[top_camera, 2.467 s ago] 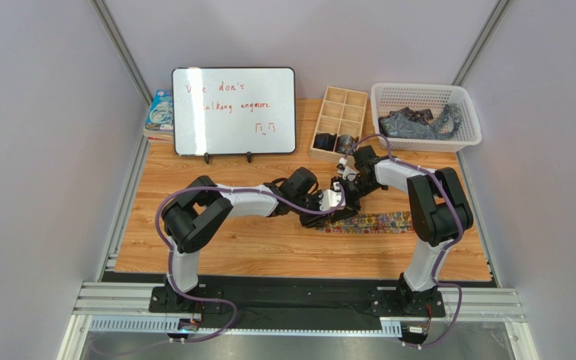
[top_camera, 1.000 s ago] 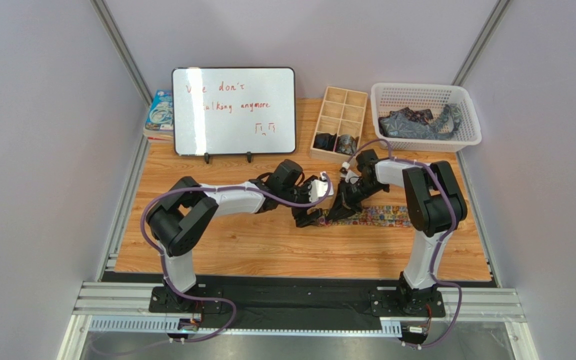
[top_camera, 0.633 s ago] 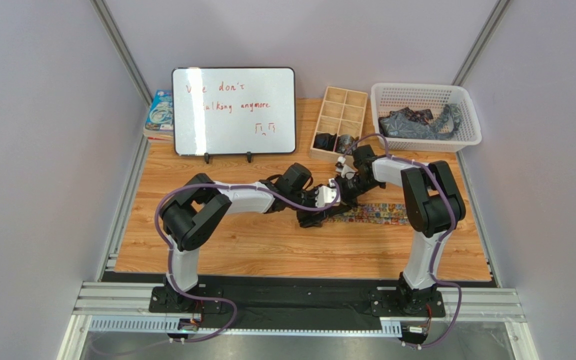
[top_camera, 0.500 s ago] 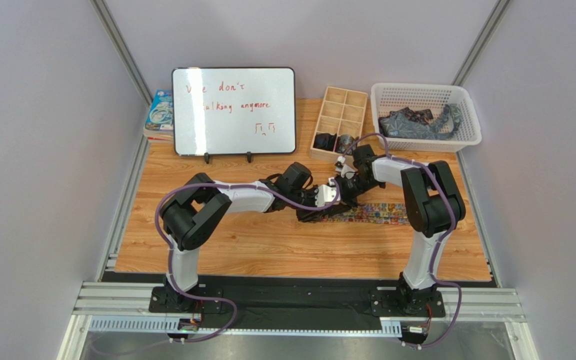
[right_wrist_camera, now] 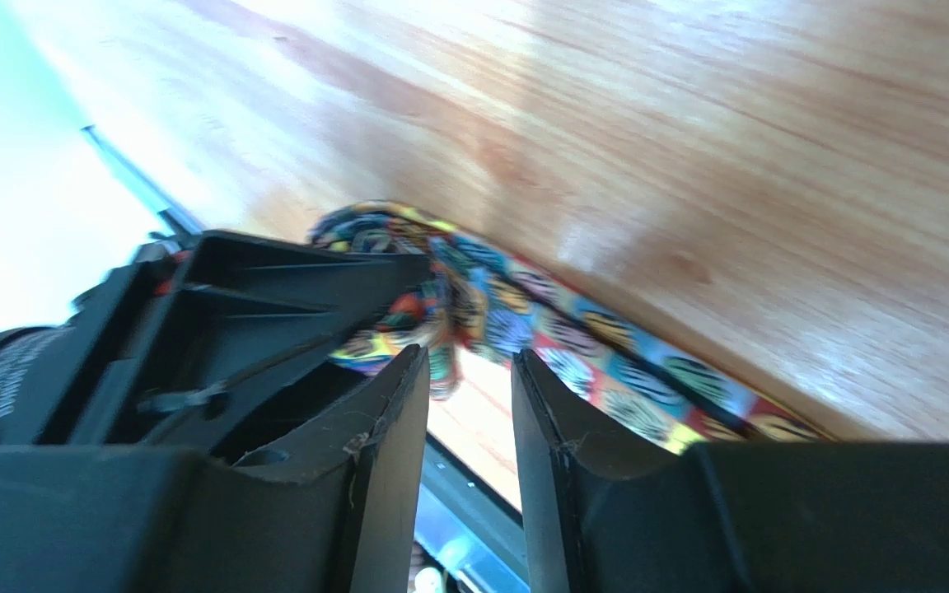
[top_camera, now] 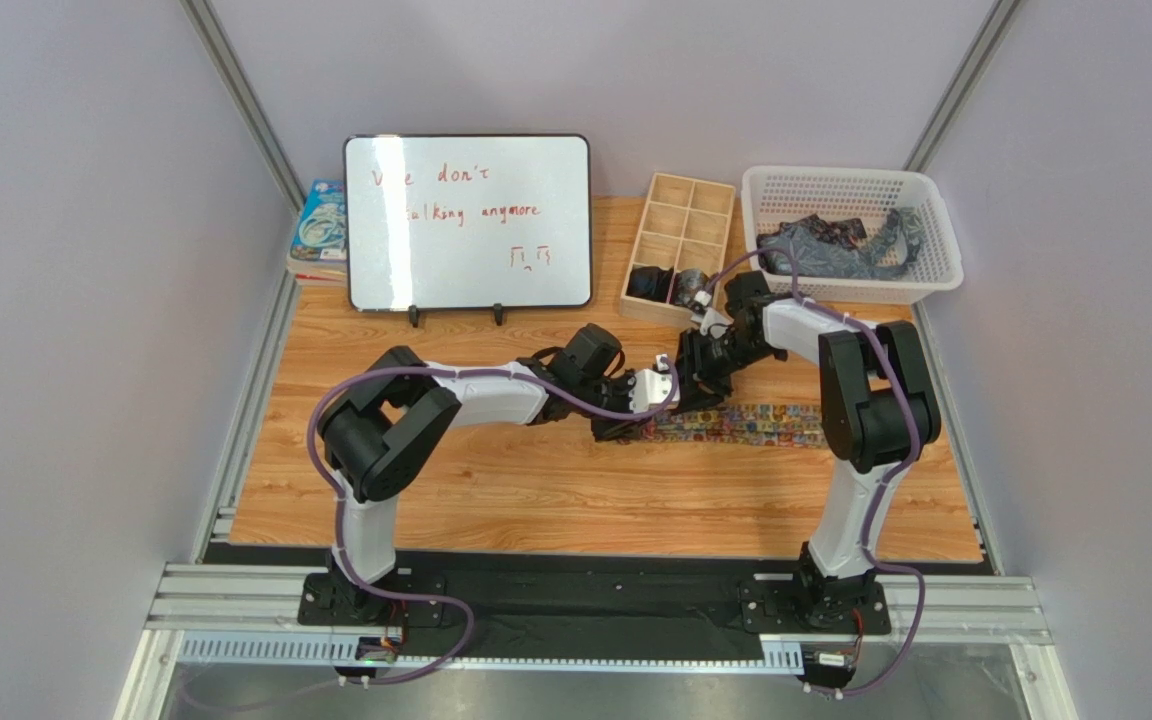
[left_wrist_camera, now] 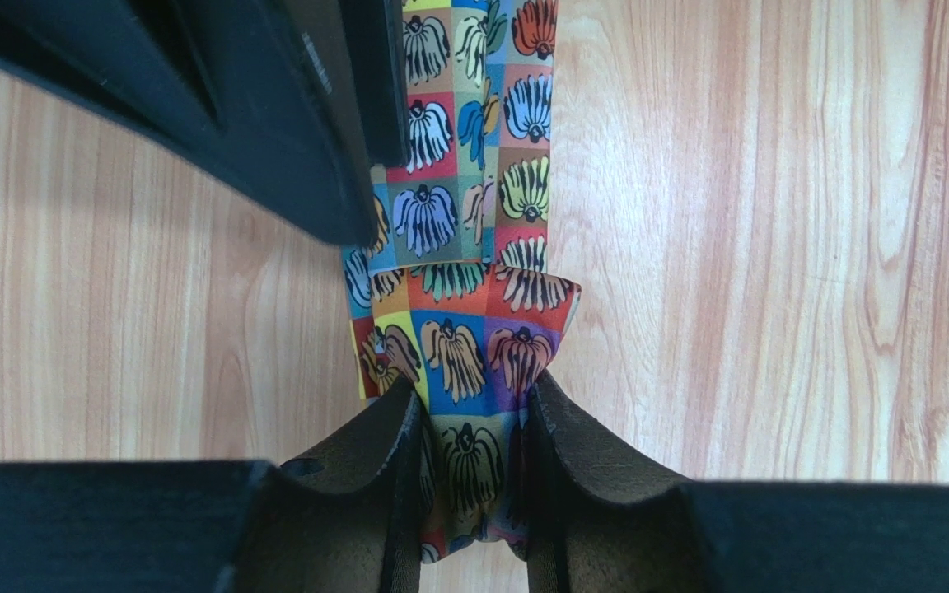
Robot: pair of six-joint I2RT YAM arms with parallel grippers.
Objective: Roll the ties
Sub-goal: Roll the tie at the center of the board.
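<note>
Tie (left_wrist_camera: 461, 222), folded end half hidden within left hand (left_wrist_camera: 472, 426)

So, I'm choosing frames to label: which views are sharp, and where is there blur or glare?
Left wrist: sharp and evenly lit, the tie crisp. Right wrist: soft and smeared, the table washed out by glare at upper left. Top external: sharp, flat light, glare hiding some letters on the whiteboard.
</note>
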